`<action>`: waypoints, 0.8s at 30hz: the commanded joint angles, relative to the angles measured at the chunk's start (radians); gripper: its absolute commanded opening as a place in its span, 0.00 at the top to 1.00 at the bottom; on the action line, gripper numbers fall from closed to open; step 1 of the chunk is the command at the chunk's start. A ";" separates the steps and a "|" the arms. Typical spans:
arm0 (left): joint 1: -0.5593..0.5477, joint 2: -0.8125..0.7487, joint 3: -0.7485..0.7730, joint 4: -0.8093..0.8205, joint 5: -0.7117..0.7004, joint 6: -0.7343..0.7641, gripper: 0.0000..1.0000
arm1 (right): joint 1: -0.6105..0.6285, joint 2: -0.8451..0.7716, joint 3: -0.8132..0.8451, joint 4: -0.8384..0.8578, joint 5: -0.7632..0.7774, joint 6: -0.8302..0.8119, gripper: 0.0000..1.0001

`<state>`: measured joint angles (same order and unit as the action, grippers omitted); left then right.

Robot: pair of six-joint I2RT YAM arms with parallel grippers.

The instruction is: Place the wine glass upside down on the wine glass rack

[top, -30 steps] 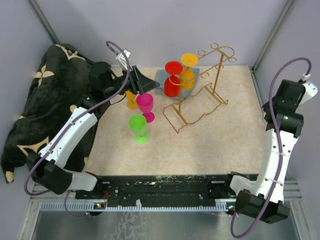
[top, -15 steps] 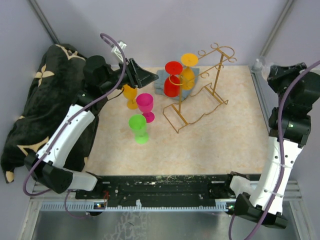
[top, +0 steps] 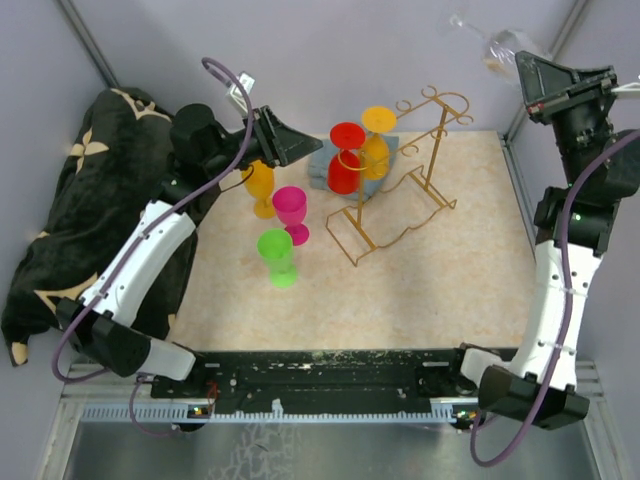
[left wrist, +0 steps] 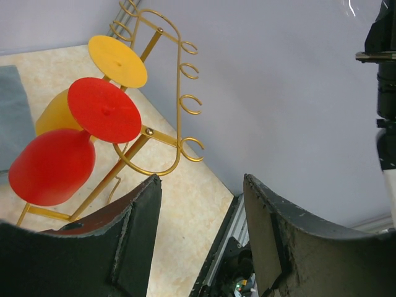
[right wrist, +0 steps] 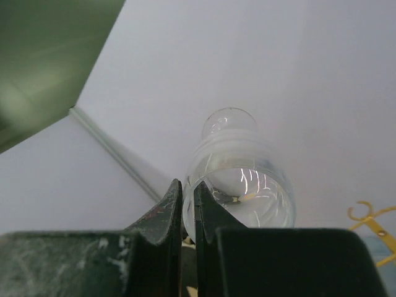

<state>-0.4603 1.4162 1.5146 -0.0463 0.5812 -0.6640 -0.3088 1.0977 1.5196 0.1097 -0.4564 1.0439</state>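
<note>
One gold wire rack (left wrist: 148, 132), five coloured plastic goblets (top: 290, 205), one clear wine glass (top: 497, 45). Right gripper (top: 522, 72) narrow, pinching clear glass; left gripper (top: 297, 148) half-open, free.

Clear wine glass (top: 497, 45) hangs tilted, high in the right claw (right wrist: 187, 192); gold wire wine glass rack (top: 432, 150) stands upright on the tabletop (top: 450, 270).

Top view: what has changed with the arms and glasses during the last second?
The right claw rose from low at the right side toward the upper back corner, shut on a clear glass. The left claw, open and empty, rose a little, uncovering more of the orange glass. The rack, its red glass and yellow glass, and the green glass stayed put.
</note>
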 commanded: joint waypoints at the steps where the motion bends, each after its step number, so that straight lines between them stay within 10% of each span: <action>1: -0.002 0.031 0.052 0.086 0.037 -0.059 0.38 | 0.040 0.081 0.002 0.444 -0.168 0.231 1.00; 13: 0.082 0.071 0.036 0.367 0.158 -0.270 0.38 | 0.189 0.339 -0.017 1.068 -0.320 0.630 1.00; 24: 0.163 0.317 -0.003 1.335 0.194 -1.089 0.40 | 0.272 0.482 -0.001 1.477 -0.344 0.901 1.00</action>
<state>-0.3046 1.6257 1.4841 0.8555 0.7715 -1.3766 -0.0757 1.5696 1.4773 1.3590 -0.8070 1.8427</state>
